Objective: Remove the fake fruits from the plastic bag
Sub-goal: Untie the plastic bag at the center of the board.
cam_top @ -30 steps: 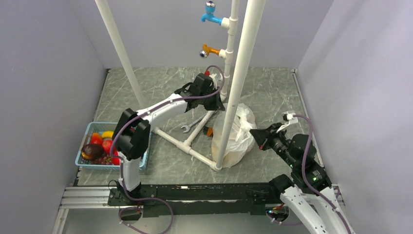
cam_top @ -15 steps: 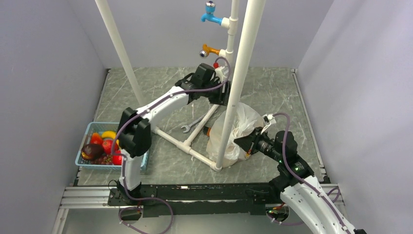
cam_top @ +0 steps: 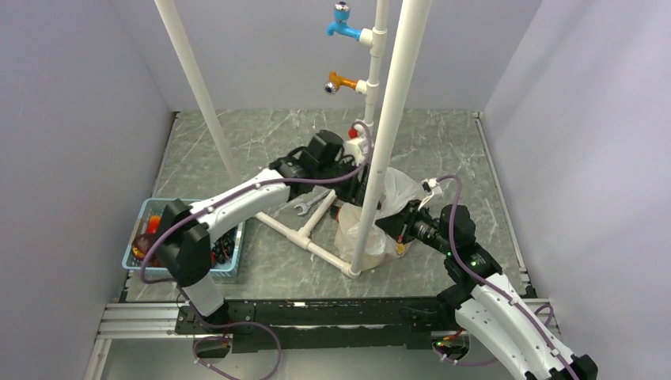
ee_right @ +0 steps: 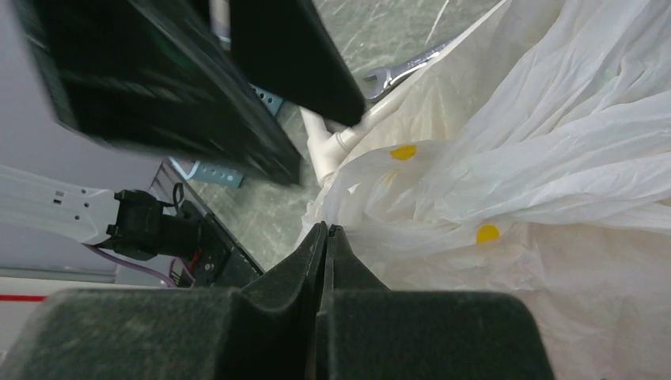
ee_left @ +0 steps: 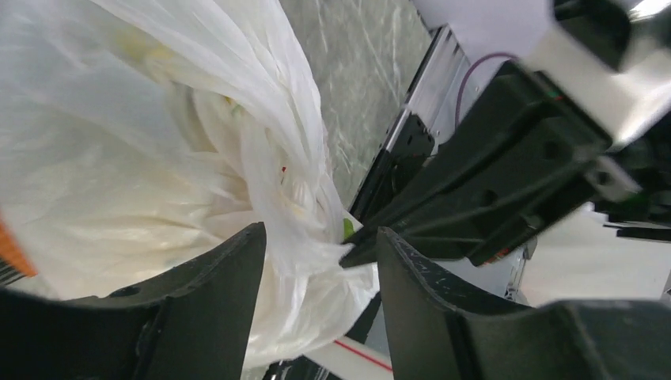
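Note:
The plastic bag (cam_top: 389, 194) lies crumpled at the foot of the tall white pipe, translucent white. My left gripper (ee_left: 320, 237) is open over it, with a fold of the plastic bag (ee_left: 158, 158) loose between its fingers (ee_left: 198, 309). My right gripper (ee_right: 326, 229) is shut on the bag's edge (ee_right: 514, 182); in the top view my right gripper (cam_top: 402, 228) sits at the bag's right side. Yellow spots (ee_right: 403, 152) show through the film. An orange piece (cam_top: 341, 212) lies by the bag's left side. Fake fruits (cam_top: 150, 229) sit in the blue basket, mostly hidden by my left arm.
A white pipe frame (cam_top: 305, 231) lies on the marble floor and a tall pipe (cam_top: 380, 150) rises beside the bag. A wrench (cam_top: 305, 207) lies inside the frame. The blue basket (cam_top: 130, 261) stands at the left edge. Blue and orange taps (cam_top: 342, 16) hang at the back.
My left arm has risen a little over the bag by the pipe, its gripper now open. My right arm has leaned in and lower, still at the bag's right edge.

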Available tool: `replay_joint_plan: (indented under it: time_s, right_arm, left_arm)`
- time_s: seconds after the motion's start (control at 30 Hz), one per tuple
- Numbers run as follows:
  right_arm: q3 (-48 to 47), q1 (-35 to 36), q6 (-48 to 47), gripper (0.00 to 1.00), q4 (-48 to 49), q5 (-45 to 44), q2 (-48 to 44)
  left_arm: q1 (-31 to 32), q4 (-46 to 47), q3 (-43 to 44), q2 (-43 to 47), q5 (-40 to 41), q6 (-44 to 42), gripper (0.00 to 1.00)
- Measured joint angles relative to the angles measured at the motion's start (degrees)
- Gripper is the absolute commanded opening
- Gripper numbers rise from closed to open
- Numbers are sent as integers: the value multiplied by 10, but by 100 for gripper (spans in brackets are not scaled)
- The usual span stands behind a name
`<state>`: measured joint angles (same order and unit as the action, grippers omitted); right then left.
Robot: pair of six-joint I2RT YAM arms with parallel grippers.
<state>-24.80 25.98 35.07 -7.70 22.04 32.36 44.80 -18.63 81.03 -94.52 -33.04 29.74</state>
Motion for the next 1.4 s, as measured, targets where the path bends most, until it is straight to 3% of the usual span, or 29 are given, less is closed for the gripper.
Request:
replay_joint_plan:
  time_s: [0.27,0.37,0.47,0.57,0.67,0.77,0.93,1.13,1.4]
  right_arm:
    - [0,0,0,0,-15,2,-27]
    - [0,0,1,0,-18,0,-31]
    - [1,0,1,2,-20,-1,-30]
    - [-8,1,0,13,-49,-28,-26]
    - [-43,4,5,44,-117,-118,-31]
    - [-64,2,7,47,-161,-212,-53]
    - [-99,0,2,52,-184,-281,0]
    - [-145,-14,-24,81,-173,-221,152]
    - [-121,-15,-24,88,-133,-134,71]
  left_arm:
    - [49,-26,21,-81,33,1,58]
    - [55,-35,29,-81,56,-2,38]
    - [61,-35,31,-78,73,-2,25]
    - [65,-31,21,-64,94,-2,17]
    - [67,-14,-13,-27,120,-3,12]
    - [62,0,-52,14,135,-1,0]
    - [64,32,-89,43,146,1,0]
    - [73,41,-101,43,151,9,4]
    - [79,42,-97,42,152,13,28]
